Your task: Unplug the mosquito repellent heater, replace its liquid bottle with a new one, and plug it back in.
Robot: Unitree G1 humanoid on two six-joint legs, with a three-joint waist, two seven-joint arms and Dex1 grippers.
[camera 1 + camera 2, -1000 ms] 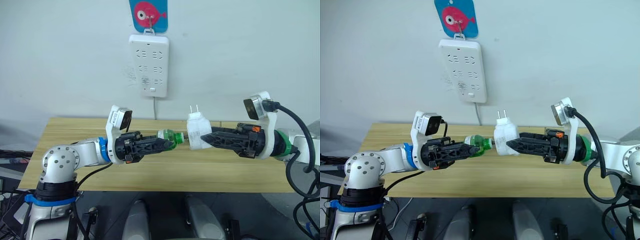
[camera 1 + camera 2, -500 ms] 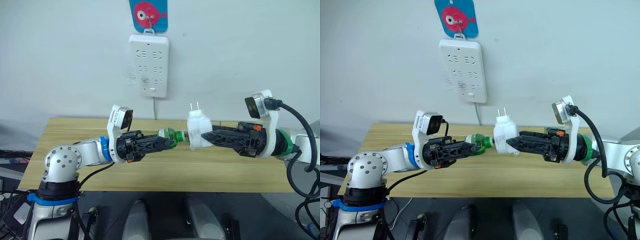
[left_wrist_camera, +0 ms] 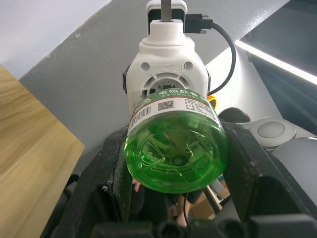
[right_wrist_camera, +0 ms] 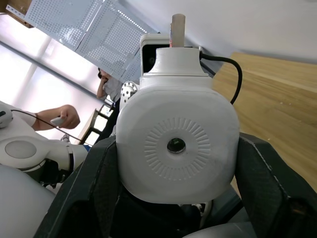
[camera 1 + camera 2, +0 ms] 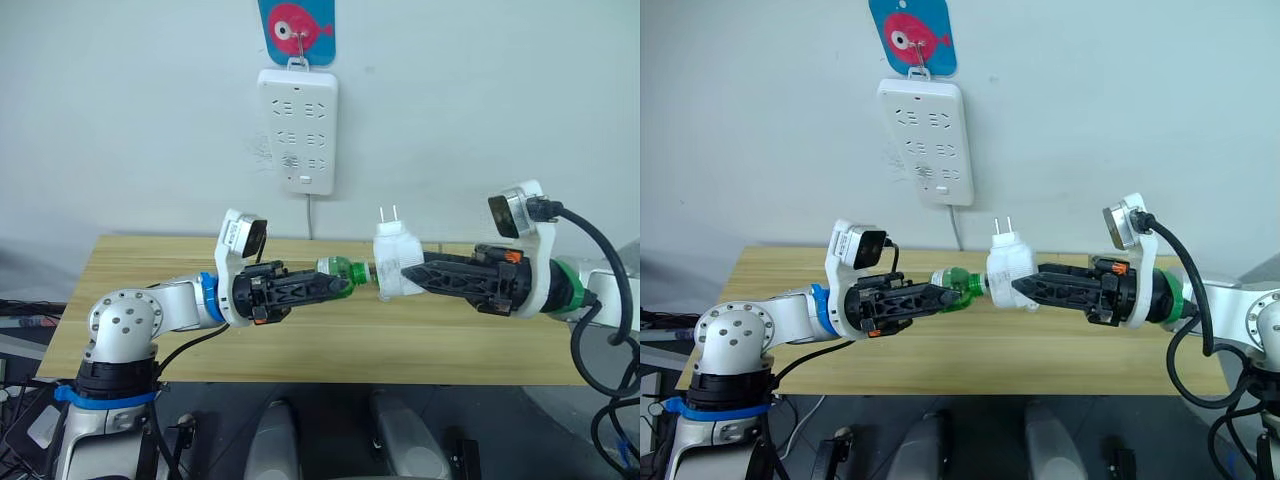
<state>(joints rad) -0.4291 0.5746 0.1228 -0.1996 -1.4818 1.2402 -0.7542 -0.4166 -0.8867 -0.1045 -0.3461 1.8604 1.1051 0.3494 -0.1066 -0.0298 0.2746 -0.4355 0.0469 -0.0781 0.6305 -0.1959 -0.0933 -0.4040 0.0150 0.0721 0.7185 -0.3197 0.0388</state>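
So we take the heater [image 5: 398, 266] as landmark, held in mid-air over the table [image 5: 150, 300], below and right of the wall strip [image 5: 297, 130]. Left of it, our left gripper [image 5: 338, 286] is clamped on a green bottle [image 5: 343, 271], fingers either side of its body, bottle lying level with its neck pointed at the heater. In the left wrist view the bottle [image 3: 174, 148] sits lined up with the heater's round socket [image 3: 166, 74]. The neck is not touching or screwed in; it looks just short of the mouth of the socket, with the wick showing in the gap. On the heater's right, our right gripper [image 5: 408, 276] is closed around the heater body, prongs [image 5: 387, 215] pointing up, vent face toward the right wrist camera [image 4: 176, 145]. A person [image 4: 59, 116] shows in the background of that view.

Progress, judged from this: unplugging is done, since the heater is off the strip and in hand. Bottle swap is mid-way; we can't tell from here whether this green bottle is the new one going in or the old one coming out. Left to do: finish the bottle joint, then lift the heater up and left to the strip and push the prongs into a socket.
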